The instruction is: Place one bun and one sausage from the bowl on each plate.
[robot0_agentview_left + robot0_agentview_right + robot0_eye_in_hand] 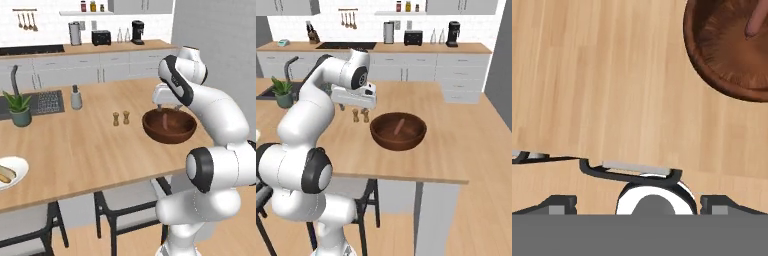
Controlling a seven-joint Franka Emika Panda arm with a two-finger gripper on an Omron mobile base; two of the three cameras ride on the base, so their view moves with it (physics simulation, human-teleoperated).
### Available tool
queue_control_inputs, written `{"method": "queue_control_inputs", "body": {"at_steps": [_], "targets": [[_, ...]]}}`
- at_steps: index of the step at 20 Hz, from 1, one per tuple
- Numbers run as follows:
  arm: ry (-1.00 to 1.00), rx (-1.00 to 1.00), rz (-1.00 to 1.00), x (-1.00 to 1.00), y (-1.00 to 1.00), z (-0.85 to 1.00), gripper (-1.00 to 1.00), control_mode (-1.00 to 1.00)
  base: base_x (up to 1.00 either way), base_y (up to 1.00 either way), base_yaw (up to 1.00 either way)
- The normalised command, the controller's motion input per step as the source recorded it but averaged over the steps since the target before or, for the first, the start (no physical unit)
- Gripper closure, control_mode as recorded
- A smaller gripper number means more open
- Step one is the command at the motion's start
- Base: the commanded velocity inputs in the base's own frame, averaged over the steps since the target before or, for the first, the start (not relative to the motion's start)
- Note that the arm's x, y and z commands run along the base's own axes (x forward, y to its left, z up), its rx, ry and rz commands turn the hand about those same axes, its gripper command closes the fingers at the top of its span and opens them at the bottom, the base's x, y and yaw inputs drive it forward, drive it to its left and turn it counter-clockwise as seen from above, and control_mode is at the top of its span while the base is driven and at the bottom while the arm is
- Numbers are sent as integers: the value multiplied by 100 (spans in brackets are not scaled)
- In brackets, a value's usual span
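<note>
The dark wooden bowl (169, 126) (398, 131) stands near the counter's right end, with one pinkish sausage (164, 120) (399, 125) lying inside it. My gripper (168, 106) (353, 106) hangs open and empty above the counter, just beside the bowl's left rim. In the hand view the gripper (639, 202) points down at bare wood, its fingertips (562, 202) wide apart, and the bowl (727, 55) with the sausage (757, 20) sits at the upper right. A white plate (19, 165) at the far left edge carries a pale bun (6, 175).
Two small wooden shakers (121, 118) (361, 116) stand left of the bowl. A potted plant (20, 107), a soap dispenser (76, 97) and a sink are further left. Dark chairs (125, 200) stand along the counter's near edge.
</note>
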Motion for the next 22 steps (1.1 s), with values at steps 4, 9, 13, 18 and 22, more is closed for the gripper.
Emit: {"method": "queue_control_inputs", "body": {"at_steps": [4,9,13,18,22], "targets": [[0,0,0,0,0,0,-100,100,0,-100,-8],[0,0,-3,0,-9,0,-100,-100,0,-53,-5],[0,0,-7,30,31,-16,-100,-100,0,0,0],[0,-3,-13,68,82,-24,-100,-100,0,0,0],[0,-8,-12,76,54,-43,-100,-100,0,0,0]]}}
